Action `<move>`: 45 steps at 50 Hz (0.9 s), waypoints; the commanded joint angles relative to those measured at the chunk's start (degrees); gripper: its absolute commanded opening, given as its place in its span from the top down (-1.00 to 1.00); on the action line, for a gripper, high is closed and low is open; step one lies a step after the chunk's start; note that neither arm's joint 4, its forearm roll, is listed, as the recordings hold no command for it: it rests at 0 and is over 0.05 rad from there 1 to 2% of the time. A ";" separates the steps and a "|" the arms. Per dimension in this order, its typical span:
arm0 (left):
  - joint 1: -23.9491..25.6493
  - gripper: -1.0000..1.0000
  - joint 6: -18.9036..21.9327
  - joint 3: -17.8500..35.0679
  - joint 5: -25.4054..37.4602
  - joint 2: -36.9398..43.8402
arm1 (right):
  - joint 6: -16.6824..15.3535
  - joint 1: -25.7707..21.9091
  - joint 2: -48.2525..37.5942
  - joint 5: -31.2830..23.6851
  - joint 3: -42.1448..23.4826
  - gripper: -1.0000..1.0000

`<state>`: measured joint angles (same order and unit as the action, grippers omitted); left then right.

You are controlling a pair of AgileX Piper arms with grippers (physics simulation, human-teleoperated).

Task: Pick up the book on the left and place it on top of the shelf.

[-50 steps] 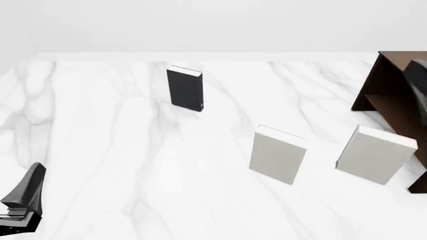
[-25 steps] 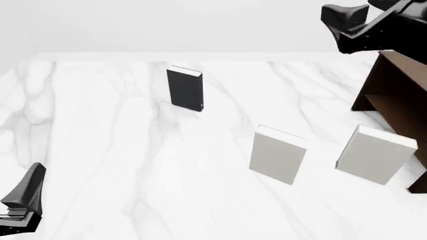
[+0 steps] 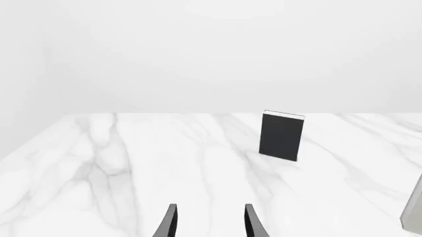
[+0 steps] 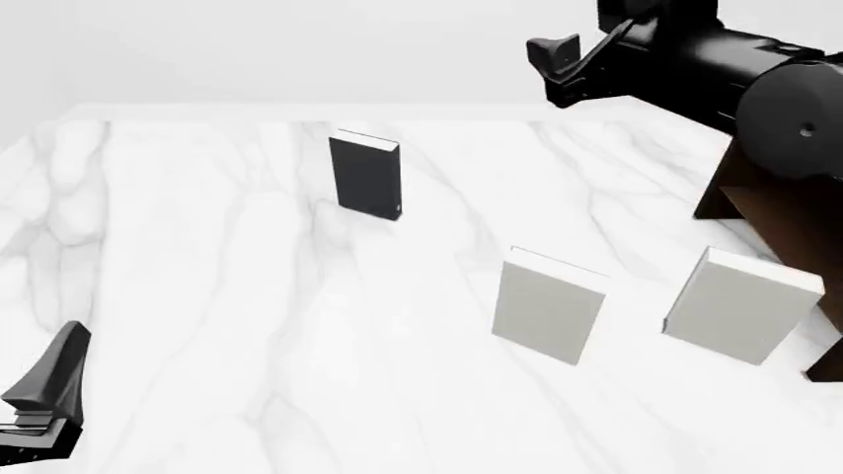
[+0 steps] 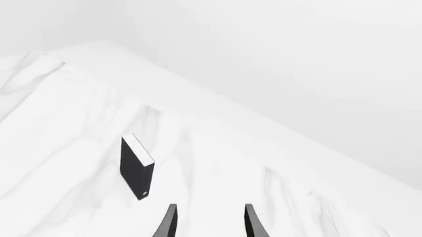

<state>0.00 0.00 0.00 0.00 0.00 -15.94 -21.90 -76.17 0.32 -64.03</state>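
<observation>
Only front view shows shelf point(image 4: 771, 212), both grey books point(image 4: 550, 306)

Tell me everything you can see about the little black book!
The book is thin, with a dark charcoal cover and white page edges along its top. It stands upright and closed on the white marble table, left of centre, apart from the two grey-white books. Nothing touches it except the table; neither gripper is near.
</observation>
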 commanded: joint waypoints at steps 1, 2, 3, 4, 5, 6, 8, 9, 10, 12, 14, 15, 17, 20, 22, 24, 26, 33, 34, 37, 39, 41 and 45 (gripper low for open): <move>0.00 -1.00 0.00 0.00 0.00 0.00 | -0.13 -2.05 -5.37 1.42 -2.04 -1.00; 0.00 -1.00 0.00 0.00 0.00 0.00 | -0.22 -2.56 -5.58 1.38 -1.95 -1.00; 0.00 -1.00 0.00 0.00 0.00 0.00 | -0.20 -2.82 -5.84 1.57 -1.81 -1.00; 0.00 -1.00 0.00 0.00 0.00 0.00 | -0.23 -2.92 -6.07 1.68 -1.77 -1.00; 0.00 -1.00 0.00 0.00 0.00 0.00 | -0.13 -3.18 -6.36 1.84 -1.73 -1.00; 0.00 -1.00 0.00 0.00 0.00 0.00 | -0.15 -3.30 -6.60 1.99 -1.70 -1.00; 0.00 -1.00 0.00 0.00 0.00 0.00 | -0.02 -3.48 -7.22 2.31 -1.78 -1.00; 0.00 -1.00 0.00 0.00 0.00 0.00 | 0.02 -3.57 -7.45 2.42 -1.81 -1.00; 0.00 -1.00 0.00 0.00 0.00 0.00 | 0.10 -3.67 -7.68 2.49 -1.89 -1.00; 0.00 -1.00 0.00 0.00 0.00 0.00 | 0.37 -4.07 -8.52 2.76 -2.33 -1.00; 0.00 -1.00 0.00 0.00 0.00 0.00 | 0.51 -4.40 -8.95 2.95 -2.45 -1.00; 0.00 -1.00 0.00 0.00 0.00 0.00 | 0.51 -4.40 -8.95 2.95 -2.45 -1.00; 0.00 -1.00 0.00 0.00 0.00 0.00 | 0.66 -4.81 -9.53 3.14 -2.52 -1.00; 0.00 -1.00 0.00 0.00 0.00 0.00 | 0.75 -5.23 -10.33 3.44 -2.68 -1.00; 0.00 -1.00 0.00 0.00 0.00 0.00 | 0.89 -5.67 -10.90 3.52 -2.76 -1.00; 0.00 -1.00 0.00 0.00 0.00 0.00 | 0.90 -6.12 -12.09 3.84 -2.88 -1.00; 0.00 -1.00 0.00 0.00 0.00 0.00 | 1.10 -6.58 -12.74 3.95 -3.12 -1.00; 0.00 -1.00 0.00 0.00 0.00 0.00 | 1.67 -7.44 -15.15 4.30 -4.89 -1.00; 0.00 -1.00 0.00 0.00 0.00 0.00 | 1.61 -7.52 -15.67 4.39 -5.31 -1.00; 0.00 -1.00 0.00 0.00 0.00 0.00 | 1.72 -7.80 -16.87 4.35 -6.55 -1.00; 0.00 -1.00 0.00 0.00 0.00 0.00 | 1.94 -8.07 -17.77 4.33 -7.51 -1.00; 0.00 -1.00 0.00 0.00 0.00 0.00 | 2.13 -8.24 -18.72 4.37 -8.60 -1.00; 0.00 -1.00 0.00 0.00 0.00 0.00 | 2.14 -8.59 -20.40 4.27 -10.53 -1.00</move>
<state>0.00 0.00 0.00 0.00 0.00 -14.23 -29.41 -92.70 4.45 -70.88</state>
